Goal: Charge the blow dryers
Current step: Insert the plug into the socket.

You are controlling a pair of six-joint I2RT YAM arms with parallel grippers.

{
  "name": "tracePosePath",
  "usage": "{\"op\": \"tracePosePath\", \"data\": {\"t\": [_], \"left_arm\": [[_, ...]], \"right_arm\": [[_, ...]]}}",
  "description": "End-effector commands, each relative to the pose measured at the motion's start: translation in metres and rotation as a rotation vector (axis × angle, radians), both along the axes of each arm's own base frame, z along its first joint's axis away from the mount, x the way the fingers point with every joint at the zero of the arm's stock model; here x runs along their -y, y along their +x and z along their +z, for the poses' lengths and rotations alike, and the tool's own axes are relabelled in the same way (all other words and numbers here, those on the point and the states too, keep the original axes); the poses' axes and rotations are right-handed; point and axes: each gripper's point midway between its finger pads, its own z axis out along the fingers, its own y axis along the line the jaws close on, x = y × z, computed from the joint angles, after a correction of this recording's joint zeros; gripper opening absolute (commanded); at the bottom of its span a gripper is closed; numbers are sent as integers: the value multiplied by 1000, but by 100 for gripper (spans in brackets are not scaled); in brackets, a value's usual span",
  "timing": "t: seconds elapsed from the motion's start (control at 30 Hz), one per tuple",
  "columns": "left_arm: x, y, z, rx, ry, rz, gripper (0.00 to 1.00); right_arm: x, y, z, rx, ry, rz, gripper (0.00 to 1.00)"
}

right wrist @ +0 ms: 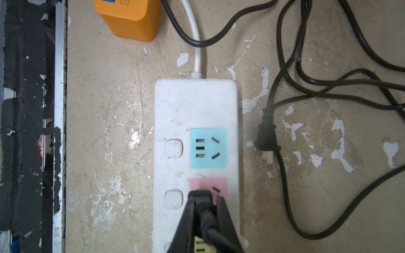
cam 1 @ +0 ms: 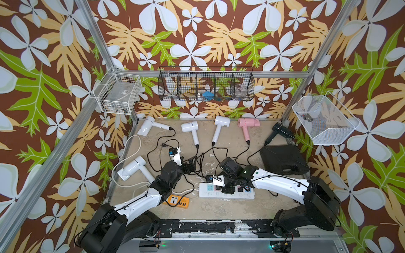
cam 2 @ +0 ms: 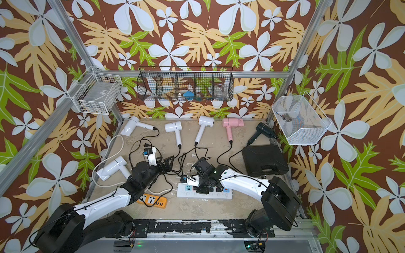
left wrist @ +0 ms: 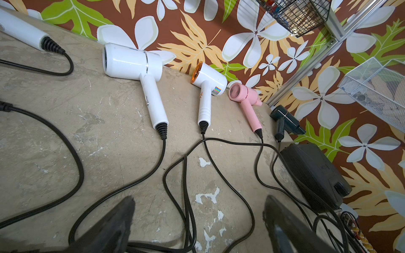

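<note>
Blow dryer plug (right wrist: 199,197) sits pinched between right fingers (right wrist: 186,219).

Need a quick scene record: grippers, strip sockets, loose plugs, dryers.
left gripper: open over cords, holding nothing
right gripper: shut on black plug at pink socket of white power strip
blue socket: empty
loose plug: on table beside strip
blow dryers: six on table; four white, one pink, one black
</note>
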Motion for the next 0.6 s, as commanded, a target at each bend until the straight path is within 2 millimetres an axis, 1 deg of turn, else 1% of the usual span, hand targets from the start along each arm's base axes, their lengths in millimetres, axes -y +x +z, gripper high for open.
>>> {"op": "tracePosePath", "data": {"t": [0.0, 0.1, 0.23, 0.57], "left_arm": [[1, 0, 2, 8, -4, -5, 93], [1, 0, 2, 8, -4, -6, 93], [1, 0, 2, 9, -5, -8, 93], [2, 0, 2, 9, -7, -11, 93]], "right_arm": [[-7, 2, 5, 5, 38, -2, 0], [-9, 2, 3, -4, 41, -3, 0], [-5, 1, -5, -14, 17, -11, 0], [2, 0, -15, -24, -15, -29, 0]]}}
